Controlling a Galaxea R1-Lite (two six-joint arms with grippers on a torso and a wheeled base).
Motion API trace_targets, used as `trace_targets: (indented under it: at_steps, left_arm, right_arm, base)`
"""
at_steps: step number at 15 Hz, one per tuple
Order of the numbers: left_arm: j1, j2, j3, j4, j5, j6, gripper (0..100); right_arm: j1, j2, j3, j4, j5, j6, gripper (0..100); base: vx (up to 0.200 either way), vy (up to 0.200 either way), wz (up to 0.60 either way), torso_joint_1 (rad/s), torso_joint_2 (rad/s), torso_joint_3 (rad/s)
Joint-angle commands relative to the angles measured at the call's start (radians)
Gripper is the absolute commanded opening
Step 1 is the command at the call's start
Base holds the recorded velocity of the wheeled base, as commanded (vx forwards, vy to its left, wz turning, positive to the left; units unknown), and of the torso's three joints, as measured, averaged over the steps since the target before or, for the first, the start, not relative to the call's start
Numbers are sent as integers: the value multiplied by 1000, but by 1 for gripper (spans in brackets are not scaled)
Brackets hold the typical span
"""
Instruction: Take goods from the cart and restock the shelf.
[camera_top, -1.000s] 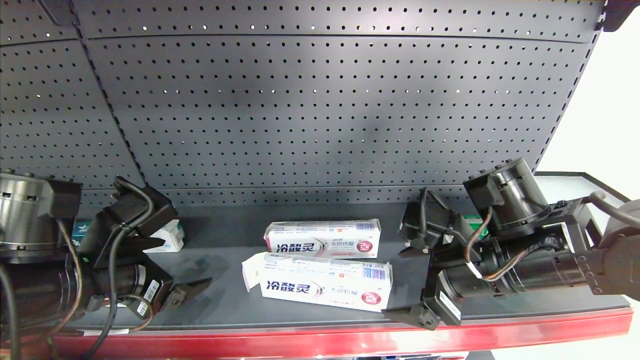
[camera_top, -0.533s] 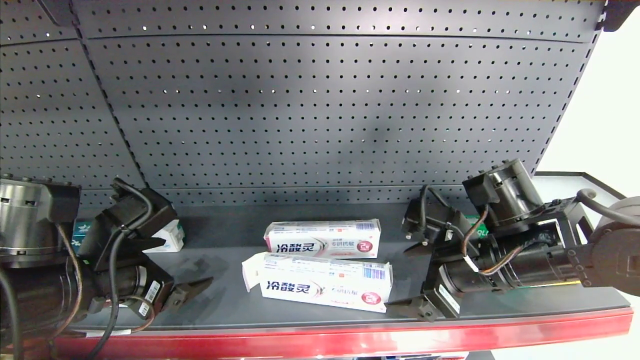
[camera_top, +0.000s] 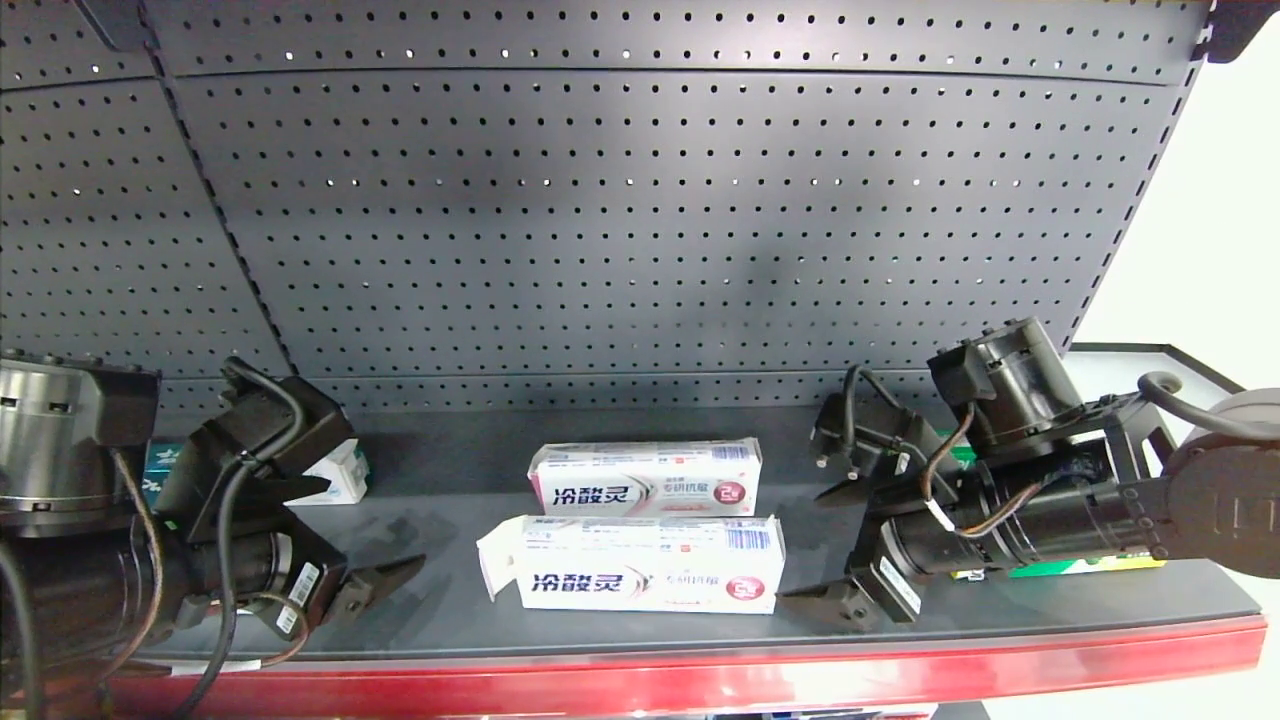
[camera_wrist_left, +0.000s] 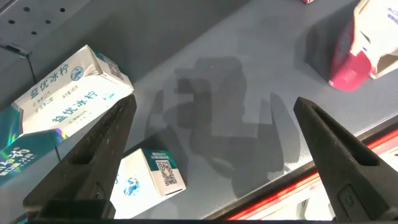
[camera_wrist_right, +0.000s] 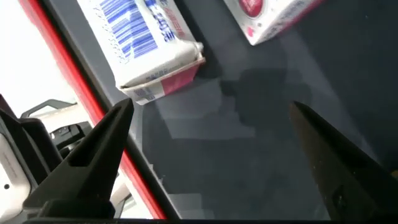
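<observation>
The front toothpaste box (camera_top: 645, 565), low in the centre of the head view, had swung round within the last half second. It had lain skewed, its right end dipping toward the shelf's red front edge (camera_top: 700, 676). Now it sat square, parallel to the rear toothpaste box (camera_top: 645, 478) just behind it, with a narrow strip of dark shelf between them. Its left end flap stood ajar.

The right gripper (camera_top: 830, 548), at the lower right, was spread wide and held nothing. Its lower finger (camera_top: 815, 605) ended just beside the box's right end; contact could not be told. That arm had drawn slightly toward the right of the frame, uncovering more of a green box (camera_top: 1060, 570) behind it.

The left gripper (camera_top: 350, 535), at the lower left, was also spread and empty and had not moved, with a white-and-teal box (camera_top: 340, 470) behind it.

Judged from this, both toothpaste boxes were placed and tidied, so the likely next step was fetching more goods from the cart.
</observation>
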Motion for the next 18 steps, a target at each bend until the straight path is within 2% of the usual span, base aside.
trace_targets:
  at_steps: [1,18]
  left_arm:
    - [0,-1,8,-1,0,0,100]
    - [6,-30,31,1,0,-1,100]
  right_arm:
    - [-2,0,2,0,1,-1,100]
    - [-26,2,7,1,4,-4,100]
  base:
    - [0,0,0,0,0,0]
    - [0,0,0,0,0,0]
